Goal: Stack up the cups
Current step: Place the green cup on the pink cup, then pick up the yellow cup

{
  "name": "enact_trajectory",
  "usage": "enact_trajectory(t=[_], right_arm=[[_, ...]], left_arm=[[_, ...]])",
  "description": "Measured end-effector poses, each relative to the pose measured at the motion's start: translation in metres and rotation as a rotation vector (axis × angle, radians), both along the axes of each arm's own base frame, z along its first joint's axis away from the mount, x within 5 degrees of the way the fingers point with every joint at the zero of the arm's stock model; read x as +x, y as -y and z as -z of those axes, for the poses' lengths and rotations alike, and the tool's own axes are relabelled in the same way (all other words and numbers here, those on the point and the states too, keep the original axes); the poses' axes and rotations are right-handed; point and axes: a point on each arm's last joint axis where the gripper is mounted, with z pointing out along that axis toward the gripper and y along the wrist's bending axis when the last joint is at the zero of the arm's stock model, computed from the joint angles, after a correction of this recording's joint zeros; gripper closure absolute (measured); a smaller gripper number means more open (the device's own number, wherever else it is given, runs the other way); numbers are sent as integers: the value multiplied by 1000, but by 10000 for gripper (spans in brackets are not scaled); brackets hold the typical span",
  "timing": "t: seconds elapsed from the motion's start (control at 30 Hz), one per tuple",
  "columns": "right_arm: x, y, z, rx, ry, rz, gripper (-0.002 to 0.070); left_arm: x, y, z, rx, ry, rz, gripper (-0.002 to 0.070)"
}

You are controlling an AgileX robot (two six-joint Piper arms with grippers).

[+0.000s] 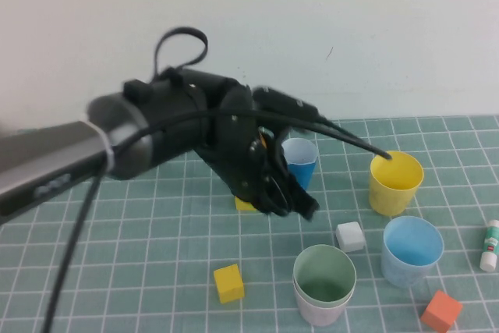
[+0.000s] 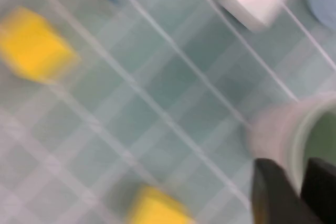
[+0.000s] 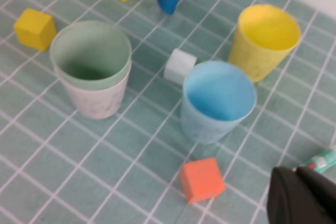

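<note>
A pale green cup (image 1: 324, 271) sits nested inside a pink cup (image 1: 318, 311) at the front of the mat. To their right stands the light blue cup (image 1: 412, 249), and behind that the yellow cup (image 1: 395, 182). My left gripper (image 1: 290, 199) hangs above the mat, behind and left of the nested pair, with nothing in it. In the left wrist view its fingers (image 2: 273, 198) stand slightly apart, open, just off the pink cup's (image 2: 270, 132) rim. My right gripper (image 3: 294, 170) is shut and empty, high above the table.
A narrow blue-and-white cone cup (image 1: 299, 161) stands behind the left gripper. Foam cubes lie around: white (image 1: 350, 235), yellow (image 1: 228, 282), another yellow (image 1: 244, 204) under the arm, orange (image 1: 441, 309). A glue stick (image 1: 490, 246) lies at the right edge.
</note>
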Motion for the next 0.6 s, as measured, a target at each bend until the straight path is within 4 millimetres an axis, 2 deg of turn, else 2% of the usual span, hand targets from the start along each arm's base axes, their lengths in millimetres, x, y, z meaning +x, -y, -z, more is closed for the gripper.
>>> enact_trajectory(t=[0.07,0.13,0.23,0.33,0.47,0.53,0.6], right_arm=[[1,-1,3,3,-32,-14,678],[2,-1,5,6,-56,-19,678],[6,-1,9,12,-96,-24,678],[10,-1,10,17,-133,-34,678],[20,-4,9,26,-152,-58,678],[27,-8,8,42,-146,-83,678],[33,-14,7,49,-144,-130,678]], left_arm=[[2,-11,-20,25,101,-40,626],[1,-26,-47,39,218,-99,654],[-4,-55,-91,47,386,-211,668],[-18,-85,-136,-10,526,-313,672],[-57,-116,-190,-148,665,-376,673],[-77,-127,-201,-200,688,-386,673],[-99,-138,-201,-261,680,-392,673]])
